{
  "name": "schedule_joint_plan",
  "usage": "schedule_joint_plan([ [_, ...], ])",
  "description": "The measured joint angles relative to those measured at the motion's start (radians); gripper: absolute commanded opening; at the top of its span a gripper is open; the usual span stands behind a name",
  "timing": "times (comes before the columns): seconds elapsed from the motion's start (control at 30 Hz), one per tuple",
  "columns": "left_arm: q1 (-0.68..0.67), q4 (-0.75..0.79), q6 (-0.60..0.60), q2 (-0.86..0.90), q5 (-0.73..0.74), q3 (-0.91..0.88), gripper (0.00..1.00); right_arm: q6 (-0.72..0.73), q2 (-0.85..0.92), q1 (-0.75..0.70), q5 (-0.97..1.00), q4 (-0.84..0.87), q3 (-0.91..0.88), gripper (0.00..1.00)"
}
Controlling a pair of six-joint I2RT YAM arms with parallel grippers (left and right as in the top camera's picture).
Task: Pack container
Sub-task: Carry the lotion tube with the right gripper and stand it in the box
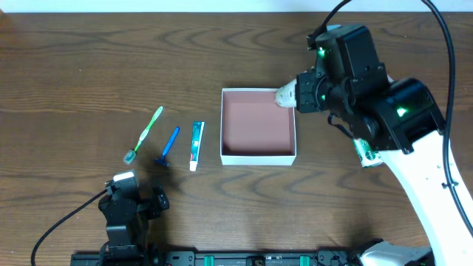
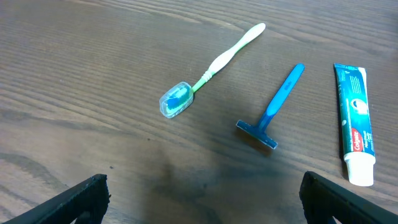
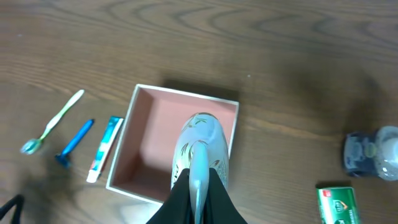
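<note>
Container: the square shallow box with white walls and pinkish-brown floor [image 1: 251, 125] stands near the table middle.
Right gripper [image 1: 297, 94]: I see it closed on a pale rounded white object with faint green marks [image 3: 202, 140], over the box's far right corner; it is clear of the floor.
Left of the box: white-green toothpaste tube [image 1: 196, 145], blue plastic razor [image 1: 168, 146], green-white toothbrush with capped head [image 1: 144, 135], lying apart.
Right of the box: small green packet [image 3: 336, 204], small clear bottle [image 3: 373, 152].
Left gripper [image 2: 202, 196]: fingers spread wide, holding nothing, just before the razor.

Lab-style robot bench: wood-grain table [image 1: 74, 59], cabled right arm [image 1: 417, 174], toothbrush [image 1: 148, 129], razor [image 1: 169, 145], toothpaste [image 1: 196, 145] lined up.
</note>
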Motion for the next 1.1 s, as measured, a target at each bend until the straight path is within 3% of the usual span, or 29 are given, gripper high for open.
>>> schedule_joint_plan([
  [0.2, 0.0, 0.0, 0.0, 0.0, 0.0, 0.0, 0.98, 0.037, 0.044, 0.047, 0.002, 0.008, 0.0, 0.01],
  [0.7, 0.0, 0.0, 0.0, 0.0, 0.0, 0.0, 0.98, 0.106, 0.45, 0.097, -0.077, 0.238, 0.0, 0.03],
  [0.73, 0.0, 0.0, 0.0, 0.0, 0.0, 0.0, 0.98, 0.111, 0.462, 0.097, -0.082, 0.244, 0.0, 0.14],
  [0.77, 0.0, 0.0, 0.0, 0.0, 0.0, 0.0, 0.98, 0.114, 0.465, 0.097, -0.086, 0.257, 0.003, 0.4],
  [0.8, 0.0, 0.0, 0.0, 0.0, 0.0, 0.0, 0.98, 0.124, 0.465, 0.097, -0.088, 0.257, 0.003, 0.57],
  [0.87, 0.0, 0.0, 0.0, 0.0, 0.0, 0.0, 0.98, 0.127, 0.465, 0.097, -0.101, 0.257, 0.003, 0.82],
  [1.03, 0.0, 0.0, 0.0, 0.0, 0.0, 0.0, 0.98, 0.11, 0.464, 0.097, -0.119, 0.26, 0.005, 0.99],
  [1.1, 0.0, 0.0, 0.0, 0.0, 0.0, 0.0, 0.98, 0.101, 0.454, 0.097, -0.111, 0.253, 0.006, 0.99],
])
